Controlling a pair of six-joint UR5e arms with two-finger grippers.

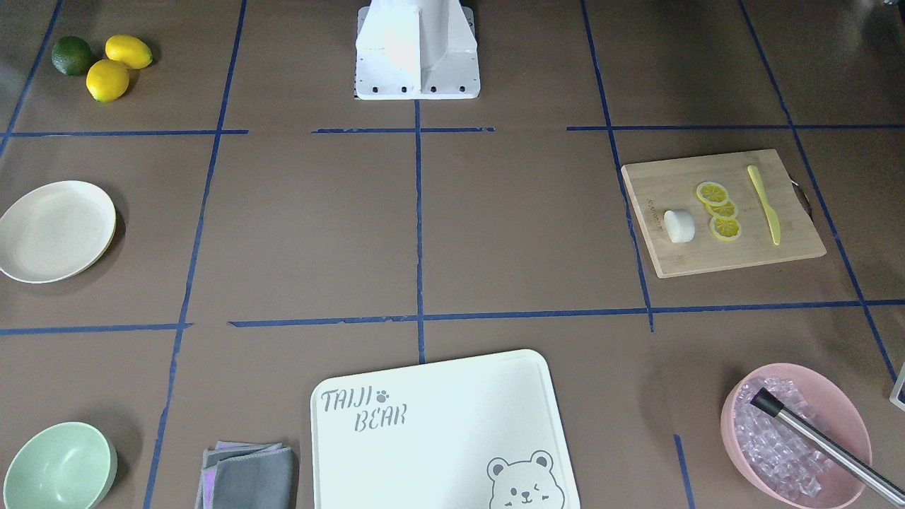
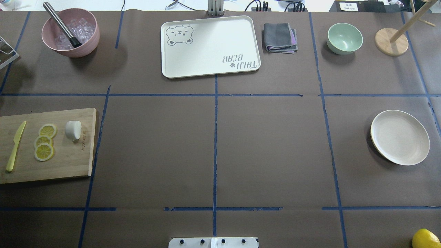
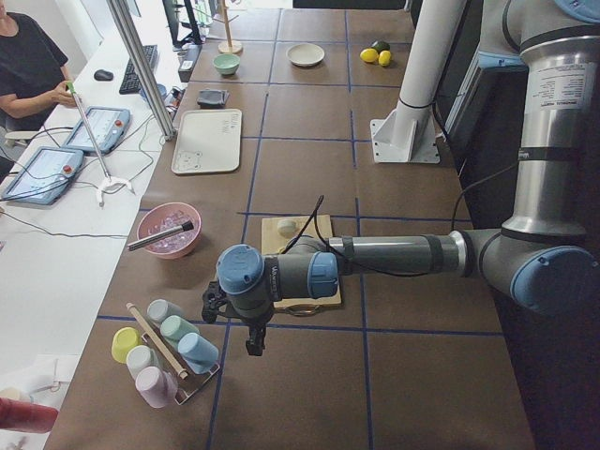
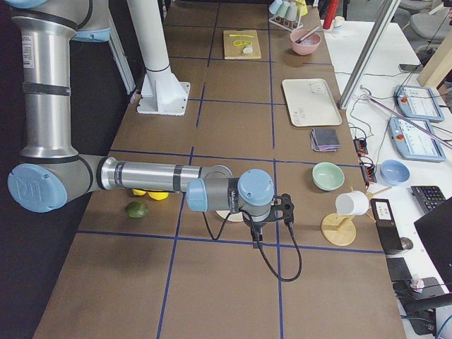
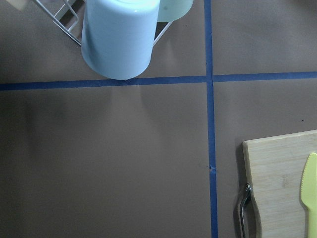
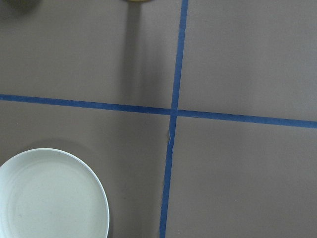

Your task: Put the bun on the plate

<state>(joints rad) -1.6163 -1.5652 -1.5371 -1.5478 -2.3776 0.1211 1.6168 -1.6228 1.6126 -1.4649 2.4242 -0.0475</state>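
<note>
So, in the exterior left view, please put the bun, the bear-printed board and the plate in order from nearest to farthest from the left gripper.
1. The bun, on the wooden cutting board just beyond the left gripper.
2. The bear-printed board, at mid table, toward the operators' side.
3. The plate, at the table's far end.

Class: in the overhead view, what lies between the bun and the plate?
Beyond the wooden board under the bun, only bare brown table and blue tape lines reach the plate, seen overhead.
</note>
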